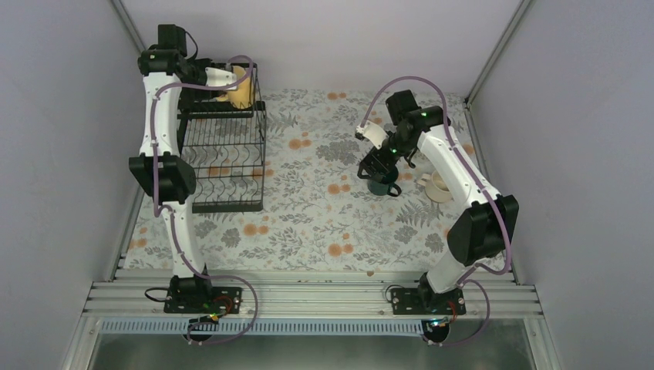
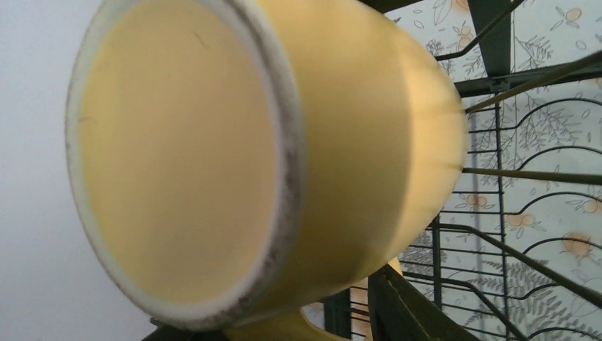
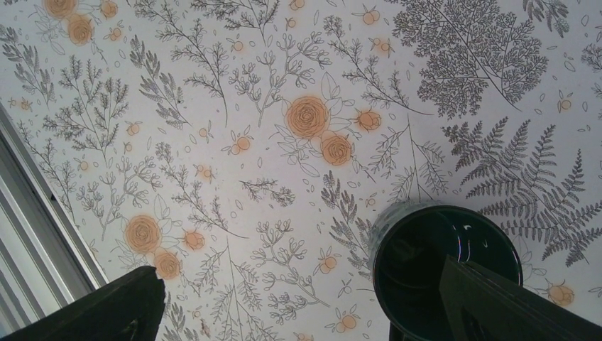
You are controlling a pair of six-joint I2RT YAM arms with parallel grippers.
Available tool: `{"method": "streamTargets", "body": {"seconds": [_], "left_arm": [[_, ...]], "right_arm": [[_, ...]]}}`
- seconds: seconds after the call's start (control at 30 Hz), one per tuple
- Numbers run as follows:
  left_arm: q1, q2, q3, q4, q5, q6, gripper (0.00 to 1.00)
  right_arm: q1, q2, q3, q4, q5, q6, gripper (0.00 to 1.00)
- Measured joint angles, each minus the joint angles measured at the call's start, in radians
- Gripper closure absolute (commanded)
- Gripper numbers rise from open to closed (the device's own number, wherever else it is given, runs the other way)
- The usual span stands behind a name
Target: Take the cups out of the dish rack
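The pale yellow mug [image 1: 242, 86] is at the upper shelf of the black wire dish rack [image 1: 227, 166]. It fills the left wrist view [image 2: 284, 142], tilted with its base toward the camera. My left gripper [image 1: 230, 79] is closing on it, one dark finger [image 2: 408, 309] beside its body. The dark green mug [image 1: 383, 186] stands upright on the floral cloth. My right gripper [image 1: 376, 165] hangs open just above it, the mug [image 3: 440, 266] under one finger [image 3: 504, 305]. The cream mug [image 1: 439, 187] stands to its right. The black mug and the orange-inside cup are out of view.
The rack's lower tier [image 2: 525, 213] shows bare wire dividers. Grey walls close in the left, back and right. An aluminium rail [image 1: 308, 297] runs along the near edge by the arm bases; its edge shows in the right wrist view [image 3: 35, 227].
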Motion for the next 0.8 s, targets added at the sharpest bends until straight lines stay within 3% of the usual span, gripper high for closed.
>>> {"method": "streamTargets", "body": {"seconds": [0.13, 0.37, 0.43, 0.8], "left_arm": [[0.003, 0.000, -0.010, 0.004, 0.005, 0.004, 0.64], [0.012, -0.002, -0.010, 0.010, 0.018, 0.004, 0.82], [0.015, -0.003, -0.010, 0.014, 0.024, 0.003, 0.96], [0.015, -0.017, -0.004, 0.007, 0.020, 0.015, 0.98]], "right_arm": [[0.000, 0.001, 0.000, 0.005, -0.003, 0.008, 0.00], [0.000, 0.002, 0.000, 0.014, -0.011, 0.016, 0.00], [0.000, 0.002, 0.002, 0.013, -0.016, 0.017, 0.00], [0.000, 0.002, 0.060, 0.013, -0.026, 0.019, 0.00]]}}
